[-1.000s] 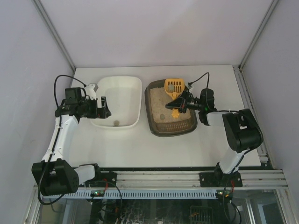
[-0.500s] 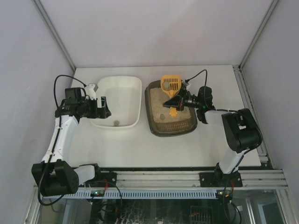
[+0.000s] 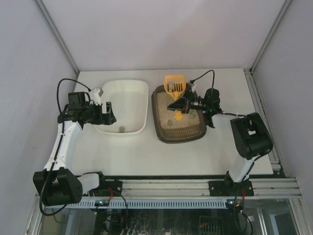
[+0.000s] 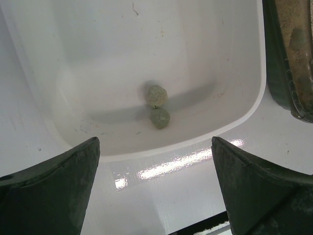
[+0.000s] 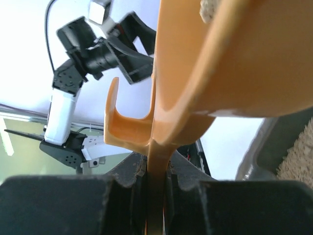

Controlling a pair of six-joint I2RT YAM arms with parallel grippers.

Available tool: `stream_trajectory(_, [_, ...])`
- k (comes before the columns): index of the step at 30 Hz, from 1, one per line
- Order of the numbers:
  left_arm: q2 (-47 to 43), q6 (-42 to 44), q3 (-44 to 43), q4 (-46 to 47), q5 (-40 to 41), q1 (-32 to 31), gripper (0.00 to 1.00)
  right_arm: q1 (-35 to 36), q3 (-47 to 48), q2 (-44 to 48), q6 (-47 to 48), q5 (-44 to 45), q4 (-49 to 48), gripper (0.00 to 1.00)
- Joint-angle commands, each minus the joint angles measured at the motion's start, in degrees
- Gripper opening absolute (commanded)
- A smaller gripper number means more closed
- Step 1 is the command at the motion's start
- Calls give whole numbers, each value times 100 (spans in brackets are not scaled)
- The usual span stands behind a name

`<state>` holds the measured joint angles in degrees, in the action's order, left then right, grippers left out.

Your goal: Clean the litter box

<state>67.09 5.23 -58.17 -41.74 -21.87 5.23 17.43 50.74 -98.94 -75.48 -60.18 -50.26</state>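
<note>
Got the dark litter box (image 3: 178, 131) right of ctr on the table (image 3: 146, 152), tan litter inside w/ two grey clumps (image 3: 169, 122), one lower left and one on the right. Over its far rim, an orange scoop (image 3: 174, 84) carrying a grey lump, handle pinched tight in the right gripper (image 3: 182, 104) jaws. Just left of the box, a white tray (image 3: 124, 83) w/ two grey clumps (image 4: 156, 95) touching each other. Left gripper (image 3: 107, 112) by that tray's left edge, jaws spread wide, nothing btwn them.
</note>
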Motion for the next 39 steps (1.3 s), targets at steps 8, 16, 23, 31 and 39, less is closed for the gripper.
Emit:
stream_trajectory(8, [-78,175,2,-9,-109,-52,100,244,-332,-1078,-1699,183,-2627,0])
stream_trajectory(16, [-457,372,-336,60,838,20,100,653,116,-630,-154,166,-233,0])
stream_trajectory(23, [-114,482,-1025,-527,-911,1534,100,1653,2750,-448,4472,2201,6792,0])
stream_trajectory(31, [-299,687,-756,-528,-665,1634,100,2848,5676,-1788,5734,5061,10123,0])
stream_trajectory(39, [-251,662,-654,-502,-606,1707,100,3831,8463,-3383,6364,8074,12082,0])
